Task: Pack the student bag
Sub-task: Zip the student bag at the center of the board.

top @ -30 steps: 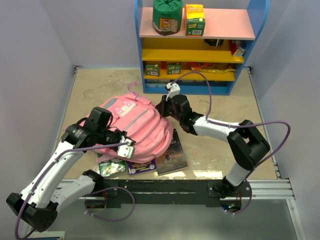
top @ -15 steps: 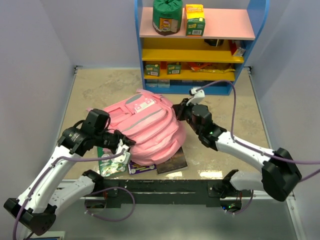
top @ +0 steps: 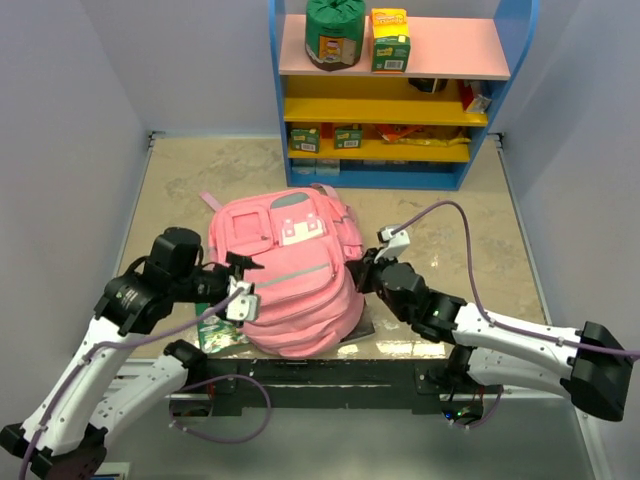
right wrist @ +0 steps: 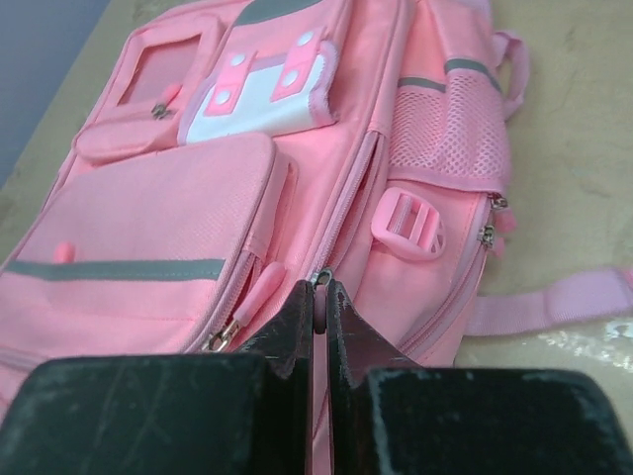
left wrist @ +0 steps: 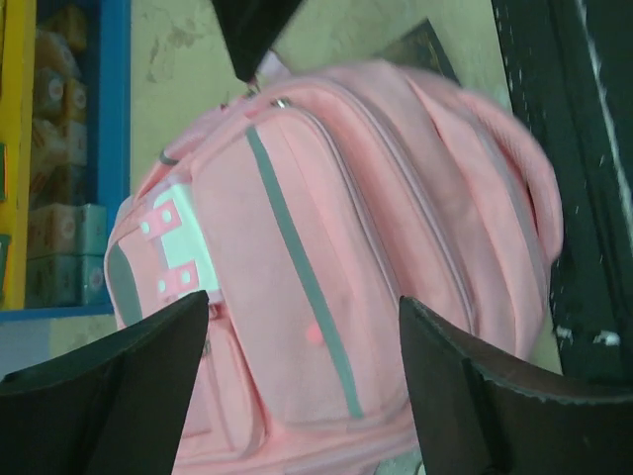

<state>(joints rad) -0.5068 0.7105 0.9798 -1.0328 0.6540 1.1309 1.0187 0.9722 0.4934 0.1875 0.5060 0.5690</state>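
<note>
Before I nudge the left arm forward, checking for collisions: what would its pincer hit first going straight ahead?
The left pincer would likely meet the student bag first, at its grey-striped front pocket; depth is unclear.

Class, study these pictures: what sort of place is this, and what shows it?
Probably a robot test cell staged as a classroom corner: walls box in the table, a bright shelf unit holds packets, and two robot arms flank a pink student bag.

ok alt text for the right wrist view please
The right gripper is pinched shut on a pink zipper pull of the student bag, which fills most of the frame. Its front pocket bears a grey stripe, and a pink strap trails onto the beige table at right.
</note>
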